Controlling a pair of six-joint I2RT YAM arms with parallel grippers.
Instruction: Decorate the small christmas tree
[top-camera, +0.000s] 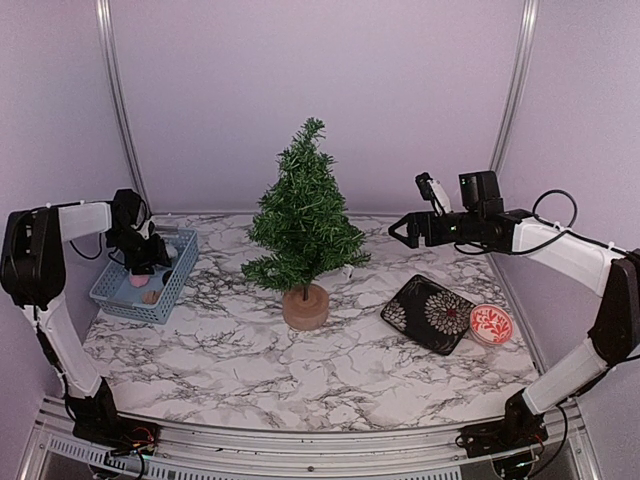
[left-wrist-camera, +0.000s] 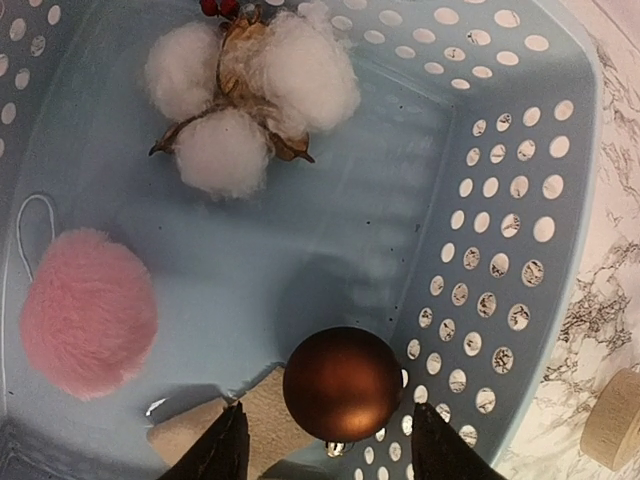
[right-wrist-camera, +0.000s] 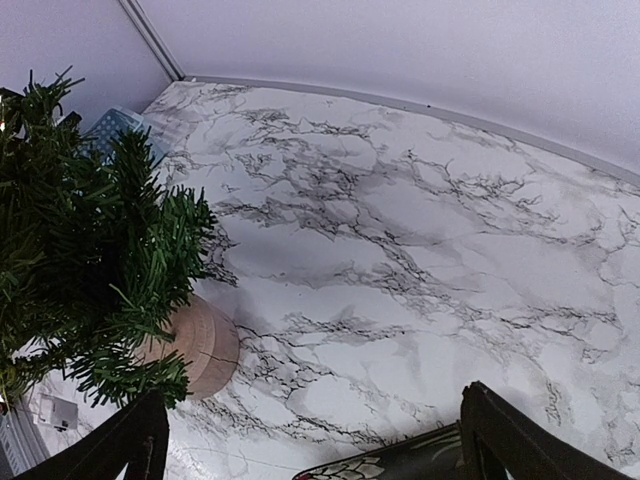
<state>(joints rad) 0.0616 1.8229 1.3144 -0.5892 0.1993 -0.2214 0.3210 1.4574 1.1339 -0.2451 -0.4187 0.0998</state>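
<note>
The small christmas tree (top-camera: 303, 215) stands mid-table on its tan wooden stump (top-camera: 305, 307); it also shows at the left of the right wrist view (right-wrist-camera: 80, 260). My left gripper (left-wrist-camera: 328, 455) is open inside the blue basket (left-wrist-camera: 500, 180), its fingers either side of a brown bauble (left-wrist-camera: 343, 385) and apart from it. A pink pom-pom (left-wrist-camera: 85, 312) and a white cotton sprig (left-wrist-camera: 250, 85) lie in the basket too. My right gripper (top-camera: 402, 229) is open and empty, held in the air to the right of the tree.
A black floral tray (top-camera: 433, 313) and a small red-and-white round dish (top-camera: 491, 324) lie at the right. The blue basket (top-camera: 148, 275) sits at the left by the wall. A tan flat piece (left-wrist-camera: 250, 425) lies beside the bauble.
</note>
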